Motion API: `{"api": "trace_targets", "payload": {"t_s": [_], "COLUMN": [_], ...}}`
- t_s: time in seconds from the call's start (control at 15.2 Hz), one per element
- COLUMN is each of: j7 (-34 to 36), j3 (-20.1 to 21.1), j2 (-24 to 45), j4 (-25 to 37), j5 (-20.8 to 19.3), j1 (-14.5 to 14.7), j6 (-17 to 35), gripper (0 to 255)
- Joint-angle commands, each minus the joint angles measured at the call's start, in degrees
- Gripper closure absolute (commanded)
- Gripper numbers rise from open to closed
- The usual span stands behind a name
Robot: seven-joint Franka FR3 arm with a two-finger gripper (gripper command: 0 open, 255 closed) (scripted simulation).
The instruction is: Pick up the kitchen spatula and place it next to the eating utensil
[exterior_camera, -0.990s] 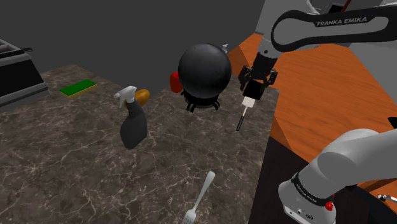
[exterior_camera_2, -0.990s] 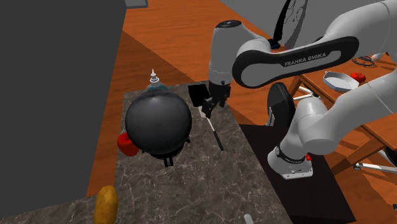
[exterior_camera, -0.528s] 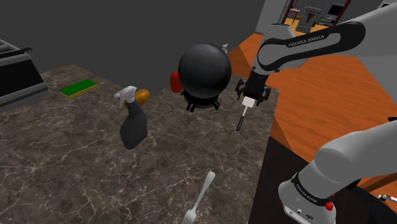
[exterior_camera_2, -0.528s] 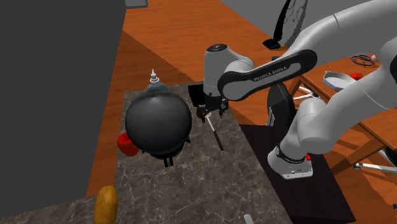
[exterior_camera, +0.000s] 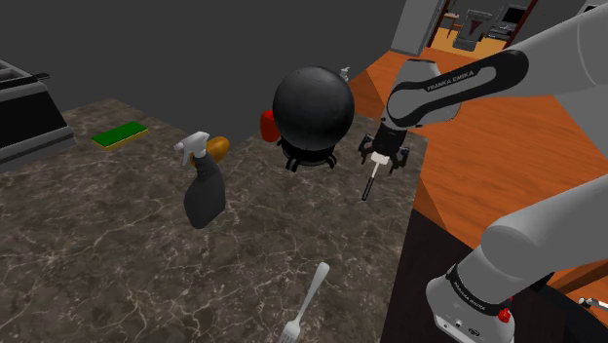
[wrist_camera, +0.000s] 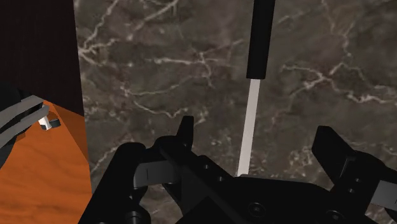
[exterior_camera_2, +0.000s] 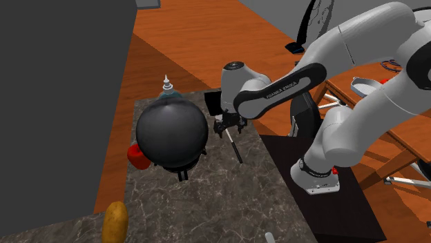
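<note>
Though dim, marble counter (exterior_camera: pixel 117 244), orange floor (exterior_camera: pixel 507 146)

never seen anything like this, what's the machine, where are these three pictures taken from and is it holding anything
It is a white robot arm on a box, with a black two-finger gripper for a hand, drawn by a simulator. Two pictures come from outside cameras looking down at a dark marbled counter; the third comes from a camera on the hand, looking along its fingers. On the counter are a spatula, a fork, a spray bottle, a green sponge and a round black pot. The gripper is low over the spatula, fingers open either side of it. Nothing is held yet.
</note>
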Motion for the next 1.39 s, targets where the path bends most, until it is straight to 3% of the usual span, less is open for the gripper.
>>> {"api": "trace_targets", "payload": {"t_s": [0.0,0.46,0.53,1.12,1.32], "j7": [0.05,0.05,0.05,0.05,0.14], "j3": [0.11,0.11,0.11,0.11,0.0], "j2": [0.82,0.81,0.81,0.82,-0.91], "j4": [-0.61,-0.6,-0.6,-0.61,0.44], "j5": [0.08,0.08,0.08,0.08,0.01], "j1": [0.05,0.05,0.05,0.05,0.04], "j6": [1.46,1.45,1.45,1.46,-1.31], "gripper": [0,0,255,255,255]}}
